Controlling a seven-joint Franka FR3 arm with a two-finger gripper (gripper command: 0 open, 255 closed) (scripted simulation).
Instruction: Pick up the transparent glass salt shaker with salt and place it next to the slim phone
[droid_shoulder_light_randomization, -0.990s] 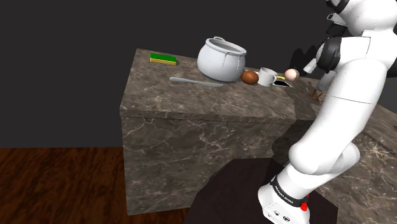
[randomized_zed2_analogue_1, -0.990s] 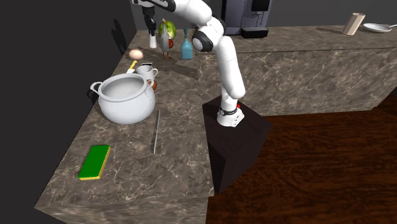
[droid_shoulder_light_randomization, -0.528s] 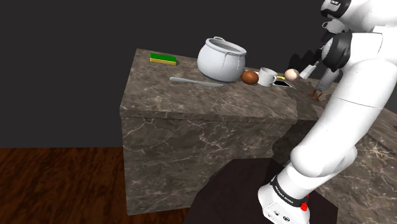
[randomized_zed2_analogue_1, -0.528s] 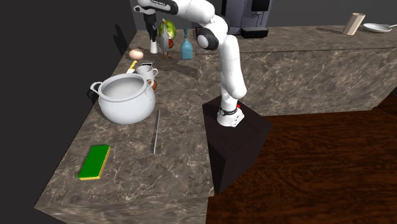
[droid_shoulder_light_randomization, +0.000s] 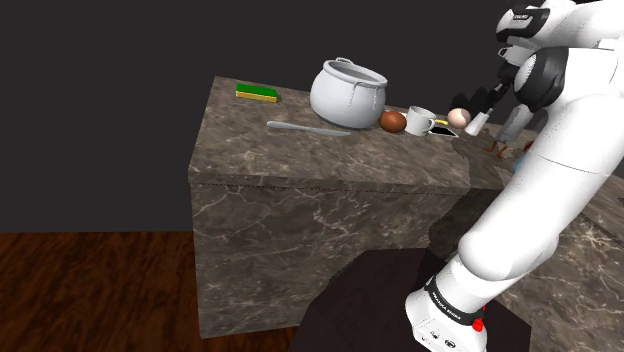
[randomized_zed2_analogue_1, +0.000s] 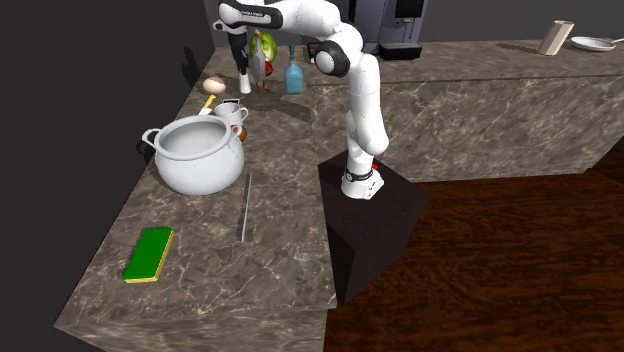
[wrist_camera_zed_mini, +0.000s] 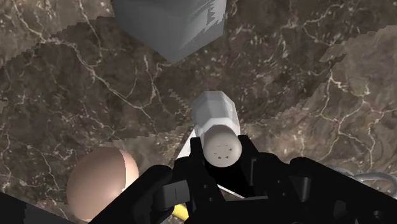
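Note:
A white salt shaker (wrist_camera_zed_mini: 216, 130) with a holed cap is clasped between my black fingers (wrist_camera_zed_mini: 191, 172), and my gripper (wrist_camera_zed_mini: 222, 160) is shut on it. In the shoulder view the gripper (droid_shoulder_light_randomization: 482, 103) holds the shaker (droid_shoulder_light_randomization: 476, 122) just above the counter, right of a pale egg (droid_shoulder_light_randomization: 459, 117) and the slim dark phone (droid_shoulder_light_randomization: 444, 130). In the second exterior view the shaker (randomized_zed2_analogue_1: 245, 83) hangs under the gripper (randomized_zed2_analogue_1: 242, 66), beyond the egg (randomized_zed2_analogue_1: 213, 85) and the yellow-edged phone (randomized_zed2_analogue_1: 208, 102). The phone's edge (wrist_camera_zed_mini: 183, 149) shows under the shaker.
On the marble counter (droid_shoulder_light_randomization: 330, 155) stand a white mug (droid_shoulder_light_randomization: 420, 120), a brown egg (droid_shoulder_light_randomization: 393, 122), a big white pot (droid_shoulder_light_randomization: 347, 90), a knife (droid_shoulder_light_randomization: 308, 128) and a green sponge (droid_shoulder_light_randomization: 257, 93). A blue bottle (randomized_zed2_analogue_1: 292, 75) and a green-red ornament (randomized_zed2_analogue_1: 265, 50) stand behind the gripper.
My gripper, still holding the shaker, has come down toward the counter and moved closer to the egg and phone. The arm's upper links have swung along with it.

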